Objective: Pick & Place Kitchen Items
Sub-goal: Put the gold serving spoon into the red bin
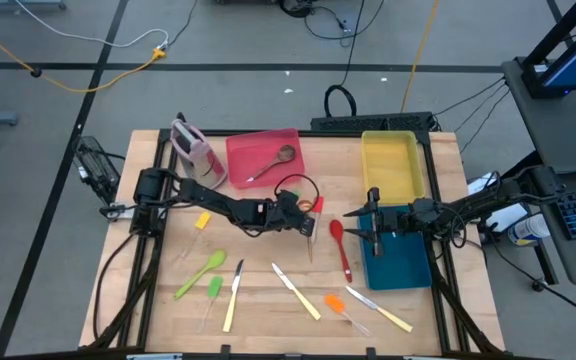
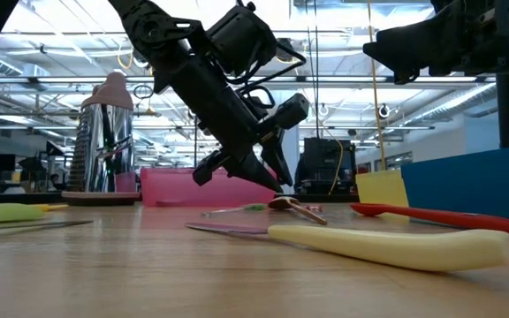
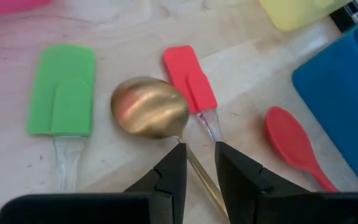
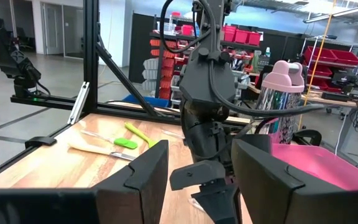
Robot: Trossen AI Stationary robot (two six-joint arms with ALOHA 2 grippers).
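Observation:
My left gripper [image 1: 308,218] hovers low over the table's middle, fingers pointing down and a little apart. In the left wrist view [image 3: 200,165] they stand on either side of the thin handle [image 3: 194,169] of a gold spoon [image 3: 149,107] lying on the table. A red-headed spatula [image 3: 188,78], a green-headed spatula [image 3: 63,89] and a red spoon [image 3: 294,143] lie beside it. My right gripper [image 1: 373,232] is open and empty over the blue tray's [image 1: 400,262] far left corner; it also shows in the right wrist view [image 4: 199,180].
A red tray [image 1: 258,150] holding a wooden spoon [image 1: 273,160], a yellow tray [image 1: 393,165] and a pink-and-grey container [image 1: 193,150] stand at the back. Near the front edge lie a green spoon [image 1: 200,275], cream-handled knives [image 1: 296,290] and an orange spatula [image 1: 336,302].

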